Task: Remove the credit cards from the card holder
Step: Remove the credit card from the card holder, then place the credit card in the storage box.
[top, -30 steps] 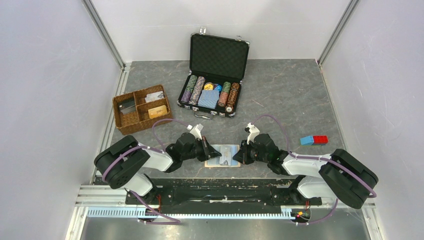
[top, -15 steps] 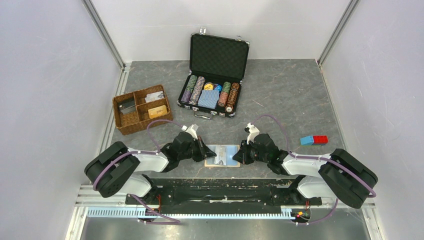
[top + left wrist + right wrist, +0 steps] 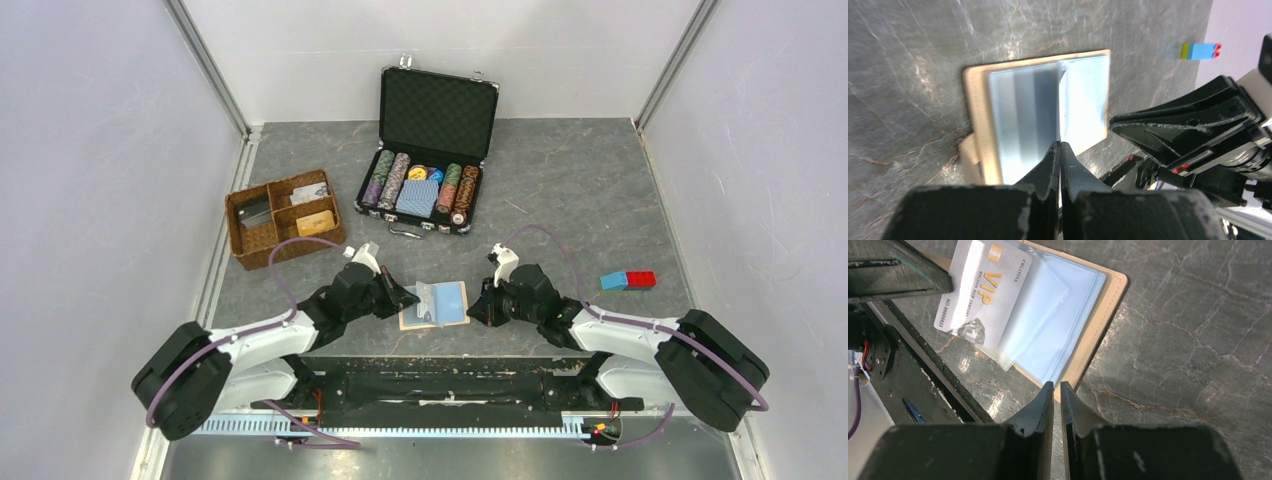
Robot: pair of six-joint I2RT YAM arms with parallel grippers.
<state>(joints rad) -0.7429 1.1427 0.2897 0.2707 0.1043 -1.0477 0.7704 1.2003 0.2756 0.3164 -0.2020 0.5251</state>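
At the counter's (image 3: 560, 190) near edge the wallet (image 3: 452, 303) lies open, with the right gripper's (image 3: 1056, 385) fingers pressed together at its border. The left gripper (image 3: 1059, 145) is clamped on a white card (image 3: 983, 287) that is partly out of its pocket. The removal looks underway, not finished.

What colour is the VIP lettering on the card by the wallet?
Orange-gold, on a white card; clearest in the right wrist view.
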